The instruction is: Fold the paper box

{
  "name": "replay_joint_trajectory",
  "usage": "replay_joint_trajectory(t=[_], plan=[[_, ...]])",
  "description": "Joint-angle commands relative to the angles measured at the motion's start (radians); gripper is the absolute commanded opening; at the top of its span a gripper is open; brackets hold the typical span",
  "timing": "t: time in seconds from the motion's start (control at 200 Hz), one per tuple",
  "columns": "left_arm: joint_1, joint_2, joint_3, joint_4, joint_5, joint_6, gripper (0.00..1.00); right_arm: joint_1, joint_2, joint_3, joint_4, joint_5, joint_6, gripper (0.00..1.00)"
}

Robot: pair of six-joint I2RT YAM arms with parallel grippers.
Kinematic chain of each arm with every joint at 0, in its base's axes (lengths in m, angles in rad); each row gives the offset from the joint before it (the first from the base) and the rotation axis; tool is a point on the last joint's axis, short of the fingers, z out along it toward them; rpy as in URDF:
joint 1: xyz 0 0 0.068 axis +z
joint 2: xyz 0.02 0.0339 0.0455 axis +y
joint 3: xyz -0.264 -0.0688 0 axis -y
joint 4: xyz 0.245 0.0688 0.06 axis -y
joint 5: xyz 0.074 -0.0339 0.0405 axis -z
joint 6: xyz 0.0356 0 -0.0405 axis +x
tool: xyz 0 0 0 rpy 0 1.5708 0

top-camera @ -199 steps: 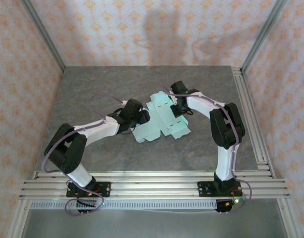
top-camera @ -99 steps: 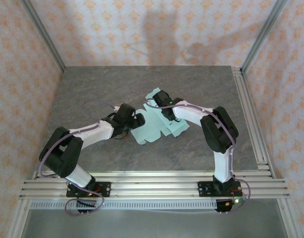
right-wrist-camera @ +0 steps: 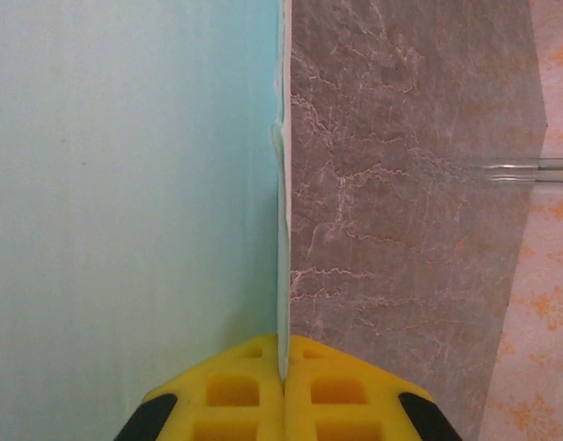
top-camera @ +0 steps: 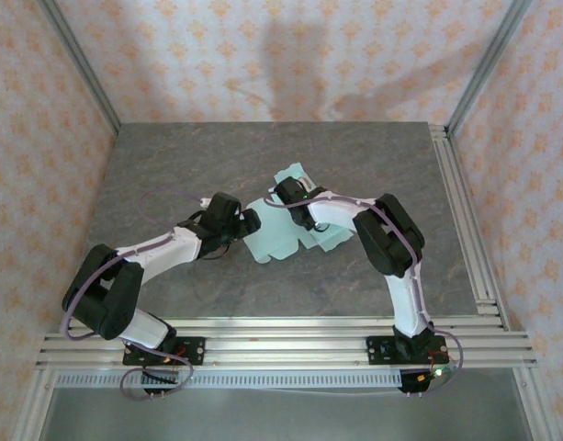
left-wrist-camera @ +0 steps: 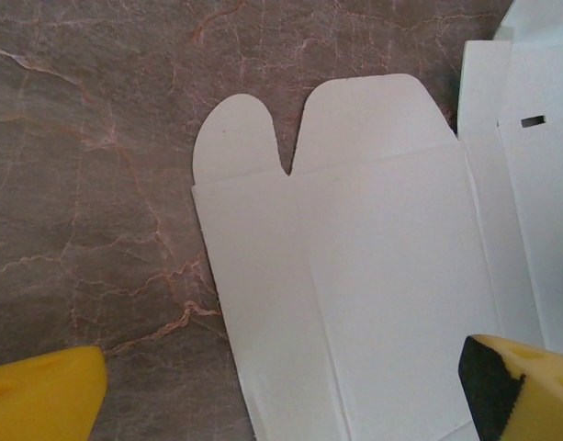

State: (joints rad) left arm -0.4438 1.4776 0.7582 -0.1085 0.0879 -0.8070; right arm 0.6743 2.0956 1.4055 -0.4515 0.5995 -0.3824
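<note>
The paper box, a pale mint-green die-cut sheet of thin card with flaps and rounded tabs, lies unfolded near the middle of the grey marbled surface, between the two arms. The left pincer sits at the sheet's left edge with its jaws spread wide and nothing between them. In the left wrist view, the left pincer has one yellow finger over bare surface and the other over the card. The paper box shows two rounded tabs side by side at its far end, and a small slot is cut in a neighbouring panel. The right pincer reaches in from the right side of the sheet. From its wrist, the right pincer is closed tight, with the thin edge of the paper box running straight into the seam between its yellow fingers. The mint panel lies to the left of that edge and grey surface to the right.
</note>
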Motion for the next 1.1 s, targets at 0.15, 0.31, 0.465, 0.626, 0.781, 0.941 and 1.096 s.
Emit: replay_joint_trajectory(t=[0.15,0.31,0.465,0.626,0.781,0.941,1.096], plan=[[0.011,-0.028,-0.011,-0.024,-0.027,0.007,1.0,-0.048,-0.074,0.013,-0.071,-0.214,0.045,0.0],[0.011,-0.027,-0.01,-0.03,-0.026,0.014,1.0,-0.096,-0.118,0.006,-0.09,-0.369,0.035,0.0],[0.011,-0.018,-0.007,-0.025,-0.027,0.009,1.0,-0.085,-0.08,0.029,-0.115,-0.225,0.006,0.0],[0.012,-0.01,-0.002,-0.021,-0.022,0.008,1.0,-0.049,-0.049,0.023,-0.084,-0.066,-0.02,0.0],[0.012,-0.007,0.009,-0.028,-0.022,0.011,1.0,-0.045,-0.073,-0.003,-0.037,-0.096,-0.019,0.0],[0.013,-0.01,0.025,-0.041,-0.019,0.021,1.0,-0.09,-0.165,-0.061,0.017,-0.33,0.034,0.0],[0.012,0.008,0.067,-0.047,-0.003,0.051,1.0,-0.114,-0.248,-0.172,0.165,-0.519,-0.004,0.0]])
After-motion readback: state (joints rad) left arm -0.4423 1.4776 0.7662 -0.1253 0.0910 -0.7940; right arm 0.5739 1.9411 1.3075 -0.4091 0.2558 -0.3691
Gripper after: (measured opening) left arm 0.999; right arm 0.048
